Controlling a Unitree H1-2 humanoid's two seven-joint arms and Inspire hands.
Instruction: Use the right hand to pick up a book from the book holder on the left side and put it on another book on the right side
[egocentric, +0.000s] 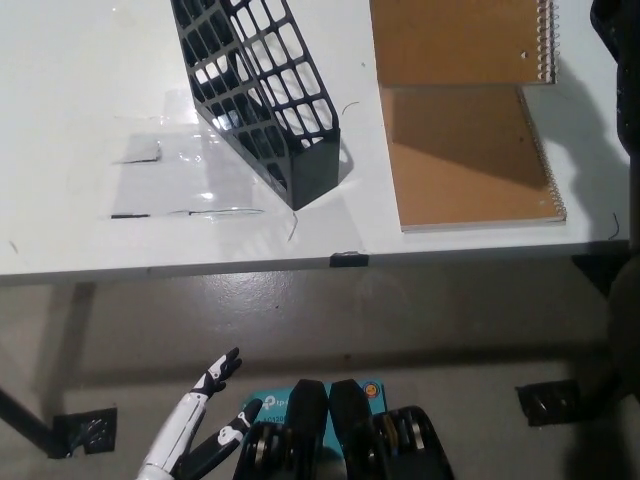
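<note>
The black lattice book holder (262, 92) stands on the white table (90, 230), left of centre, and looks empty. A brown spiral-bound book (458, 40) hangs flat above the table at the top right and casts a shadow on a second brown spiral book (470, 160) lying below it. The raised book overlaps the far end of the lying one. My black right arm (615, 30) shows only as a dark shape at the right edge, its hand out of view and holding the raised book. My white left hand (195, 432) rests open at the lower left, below the table.
A clear plastic sheet (170, 170) lies flat on the table left of the holder. The table's front edge (300, 265) crosses the picture, with grey floor below. The black right arm (625, 330) runs down the right edge.
</note>
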